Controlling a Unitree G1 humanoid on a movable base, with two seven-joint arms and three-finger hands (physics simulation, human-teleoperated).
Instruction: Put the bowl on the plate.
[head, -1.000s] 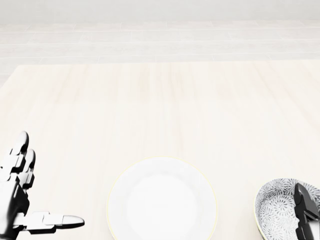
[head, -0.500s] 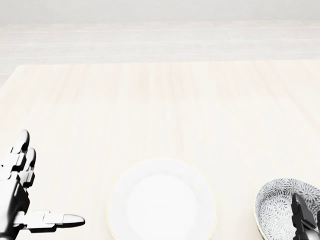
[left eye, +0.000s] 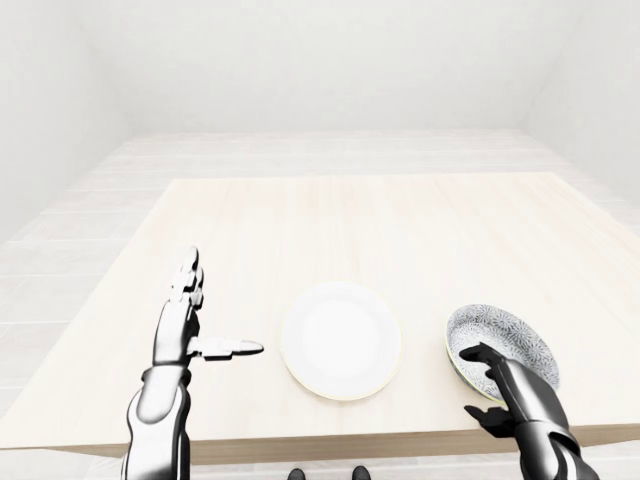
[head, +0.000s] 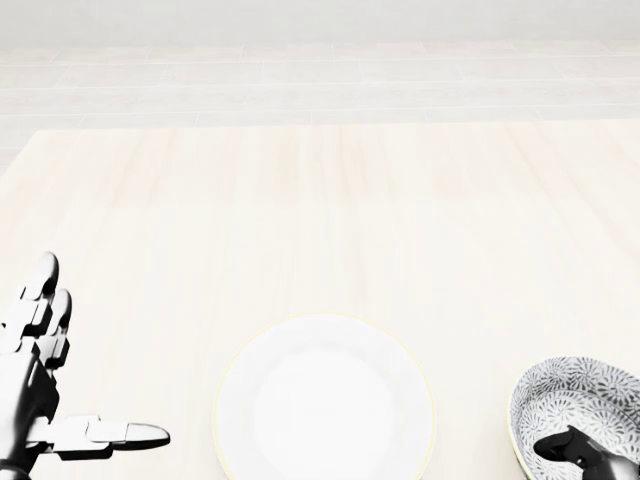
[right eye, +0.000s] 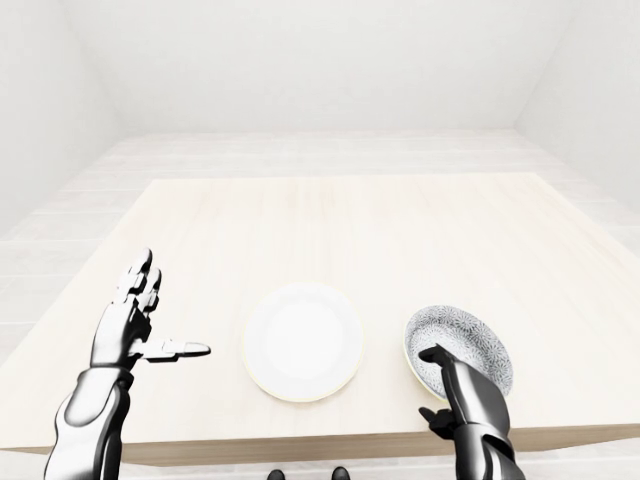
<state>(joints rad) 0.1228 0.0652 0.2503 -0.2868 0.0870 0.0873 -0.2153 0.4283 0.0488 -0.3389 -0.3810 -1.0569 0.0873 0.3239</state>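
Note:
The patterned grey-and-white bowl (left eye: 505, 338) rests on the wooden table (left eye: 380, 230), at the lower right of the left-eye view. A plain white plate (left eye: 342, 340) lies to its left, apart from it, with nothing on it. My right hand (left eye: 469, 382) grips the bowl's near rim. Its dark fingers (head: 562, 446) curl over the rim into the bowl, and the thumb sits outside, below the wall. My left hand (left eye: 222, 306) hovers left of the plate, fingers straight and thumb pointing at the plate. It holds nothing.
The table's near edge (left eye: 340, 440) runs just below the plate and the bowl. Pale floor and white walls surround the table. No other objects stand on it.
The right hand's fingers, upright beside the bowl a second ago, have bent down over the rim into the bowl. The left hand, the plate and the bowl have hardly moved.

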